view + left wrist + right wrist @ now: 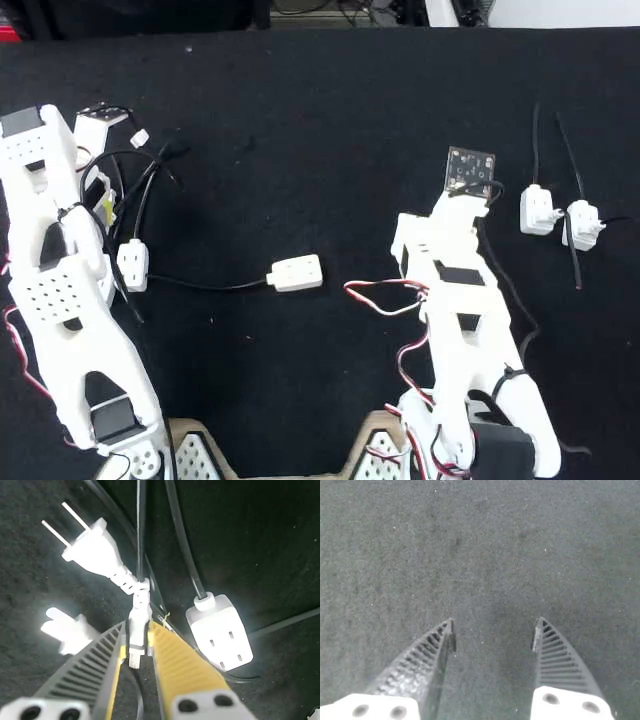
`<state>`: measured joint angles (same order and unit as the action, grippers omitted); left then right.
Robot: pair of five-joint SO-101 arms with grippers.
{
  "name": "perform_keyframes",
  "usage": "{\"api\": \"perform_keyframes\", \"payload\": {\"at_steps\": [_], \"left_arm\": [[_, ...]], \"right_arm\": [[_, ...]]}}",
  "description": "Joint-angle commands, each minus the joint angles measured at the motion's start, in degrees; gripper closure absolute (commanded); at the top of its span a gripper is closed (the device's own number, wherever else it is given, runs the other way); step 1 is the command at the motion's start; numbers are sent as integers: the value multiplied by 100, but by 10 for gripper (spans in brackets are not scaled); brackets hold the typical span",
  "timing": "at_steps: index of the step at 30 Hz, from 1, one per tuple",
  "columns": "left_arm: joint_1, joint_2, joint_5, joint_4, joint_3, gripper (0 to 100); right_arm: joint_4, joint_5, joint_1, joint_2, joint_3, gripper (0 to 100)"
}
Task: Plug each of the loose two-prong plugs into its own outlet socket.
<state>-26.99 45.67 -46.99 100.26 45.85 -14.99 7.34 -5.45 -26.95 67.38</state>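
White two-prong plug (92,550) is held by the left claw (136,624), which is clamped on the ribbed strain relief just behind the plug body. Both prongs are bare and point away from the claw. Judgement: a hold on the neck leaves the body and prongs free, so nothing covers the face that must meet a socket.

1 outlet socket (220,630) on a black cord lies just beside the held cord, slot face up, with nothing in its slots. It looks the nearest candidate, but the prongs do not face it, so the plug would need turning first.

In the high view a second white block (296,273) lies on the black counter (300,110) between the 2 arms, with a cord running toward the cable tangle on the left. Near the right edge, a white cord end (537,210) lies just beside another cord end (582,224). Plug or socket cannot be told.

Right claw (494,630) hangs open over bare cloth, gripping nothing. Judgement: it is parked clear of the cords.
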Motion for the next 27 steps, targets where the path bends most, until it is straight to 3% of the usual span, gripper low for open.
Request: {"api": "perform_keyframes", "payload": {"at_steps": [1, 7, 15, 17, 20, 23, 27], "left_arm": [[13, -607, 97, 62, 215, 971], [4, -1635, 422, 62, 136, 971], [-22, -2778, 360, 26, -998, 970], [-136, -2725, -97, -149, -1270, 962], [-549, -2444, -527, -466, -1358, 838], [-936, -2040, -457, -703, -1358, 728], [-1147, -1503, 273, -1143, -1349, 776]], "right_arm": [[141, 53, 35, -127, -321, 758], [141, 53, 35, -127, -330, 758], [141, 53, 35, -127, -321, 758], [141, 53, 35, -127, -303, 758], [141, 53, 35, -127, -295, 758], [141, 53, 35, -127, -295, 758], [141, 53, 35, -127, -303, 758]]}}
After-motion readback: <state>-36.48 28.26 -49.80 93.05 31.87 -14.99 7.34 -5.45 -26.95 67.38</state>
